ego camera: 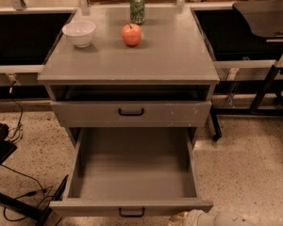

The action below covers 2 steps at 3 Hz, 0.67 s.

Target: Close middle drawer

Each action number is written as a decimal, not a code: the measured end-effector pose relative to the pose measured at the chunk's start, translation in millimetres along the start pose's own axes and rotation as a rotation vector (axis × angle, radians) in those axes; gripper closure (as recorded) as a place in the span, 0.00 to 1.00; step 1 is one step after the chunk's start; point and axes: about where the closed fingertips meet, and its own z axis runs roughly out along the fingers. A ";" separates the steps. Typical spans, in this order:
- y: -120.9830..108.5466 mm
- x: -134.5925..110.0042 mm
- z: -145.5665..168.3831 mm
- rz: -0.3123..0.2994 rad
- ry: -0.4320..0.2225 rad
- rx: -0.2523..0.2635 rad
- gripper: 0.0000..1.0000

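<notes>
The middle drawer (pixel 132 171) is grey, wide and deep, with a low plain front and a small black handle (pixel 131 213) in the centre of that front. It sits below the upper drawer (pixel 132 113) under the tabletop (pixel 132 62), and it stands pulled far out toward the camera. Its front runs left to right and faces the camera; the box opens upward. The hand (pixel 193 217) is at the lower edge, right of the handle; whether it is wide or narrow I cannot tell.
</notes>
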 end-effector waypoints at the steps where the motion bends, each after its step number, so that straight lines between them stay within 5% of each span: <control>1: 0.9 -0.2 -0.8 -0.002 0.002 0.000 1.00; 2: -9.9 -6.5 6.9 -0.010 -0.023 0.006 1.00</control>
